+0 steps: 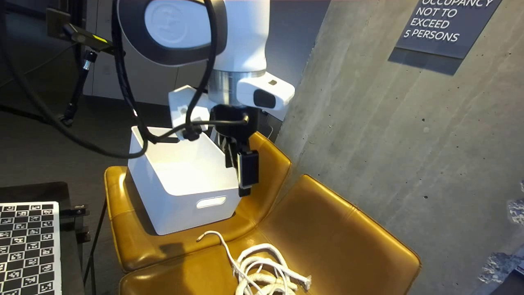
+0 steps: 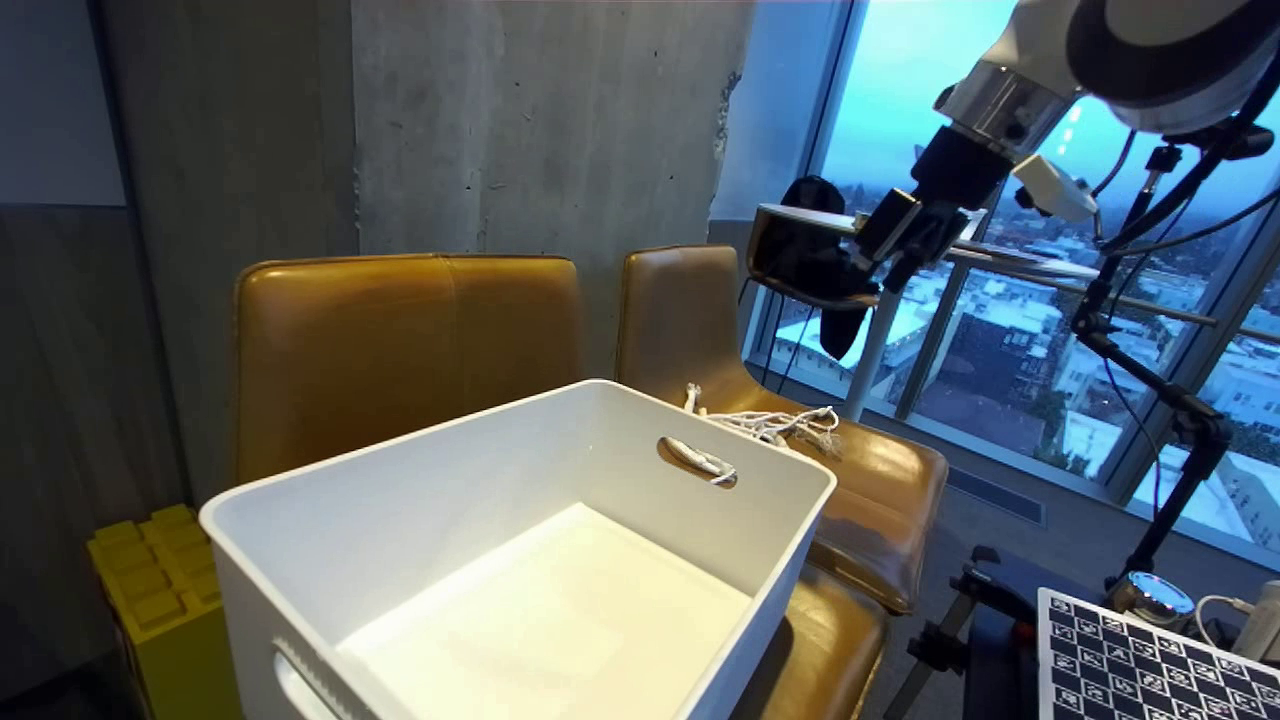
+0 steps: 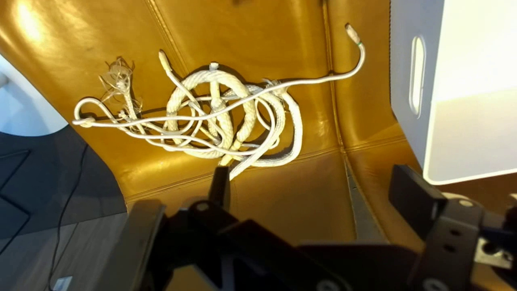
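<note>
Several white ropes (image 3: pixel 225 122) loop across glossy leather (image 3: pixel 266 36).

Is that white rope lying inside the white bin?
No: the wrist view shows the white rope tangled on the brown chair seat, outside the white bin.

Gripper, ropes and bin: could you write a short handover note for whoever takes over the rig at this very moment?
Gripper: open, holding nothing, clear of the ropes.
Ropes: loosely heaped on a brown chair; one thin end reaches across onto the neighbouring chair.
Bin: standing on that neighbouring chair, open at the top.
Done: no rope is gripped, and none shows in the bin.
Left, it seems: the ropes, all those in view loose and outside the bin.
</note>
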Available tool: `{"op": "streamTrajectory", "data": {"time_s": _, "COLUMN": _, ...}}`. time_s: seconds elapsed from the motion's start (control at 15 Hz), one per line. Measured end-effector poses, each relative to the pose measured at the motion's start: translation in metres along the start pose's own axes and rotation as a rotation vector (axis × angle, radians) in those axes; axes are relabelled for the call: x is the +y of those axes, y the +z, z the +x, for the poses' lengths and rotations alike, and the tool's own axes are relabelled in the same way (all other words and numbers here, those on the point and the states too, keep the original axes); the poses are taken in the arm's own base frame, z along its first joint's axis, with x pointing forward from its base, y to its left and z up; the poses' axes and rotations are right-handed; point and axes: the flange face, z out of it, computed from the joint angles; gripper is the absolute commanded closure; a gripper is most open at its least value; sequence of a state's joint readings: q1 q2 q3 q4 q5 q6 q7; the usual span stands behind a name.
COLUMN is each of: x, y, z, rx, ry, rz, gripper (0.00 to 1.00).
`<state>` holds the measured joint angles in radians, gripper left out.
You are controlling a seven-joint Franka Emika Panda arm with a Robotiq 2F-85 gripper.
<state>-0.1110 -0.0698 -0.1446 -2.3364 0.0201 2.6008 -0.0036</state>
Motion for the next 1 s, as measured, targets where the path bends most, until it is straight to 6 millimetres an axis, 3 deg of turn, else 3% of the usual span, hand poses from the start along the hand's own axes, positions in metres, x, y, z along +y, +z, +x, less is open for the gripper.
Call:
{"op": "streamTrajectory", "data": {"time_s": 0.47, "x": 0.013, "y": 0.063, "z": 0.032, "rx": 0.021, "ry": 0.140, "rz": -0.009, "gripper": 0.00}}
{"op": "streamTrajectory", "data": {"time_s": 1.0, "x": 0.036, "y": 0.162, "z": 0.034, "rx": -0.090, "ry": 0.259, "rz": -0.074, "gripper": 0.00}}
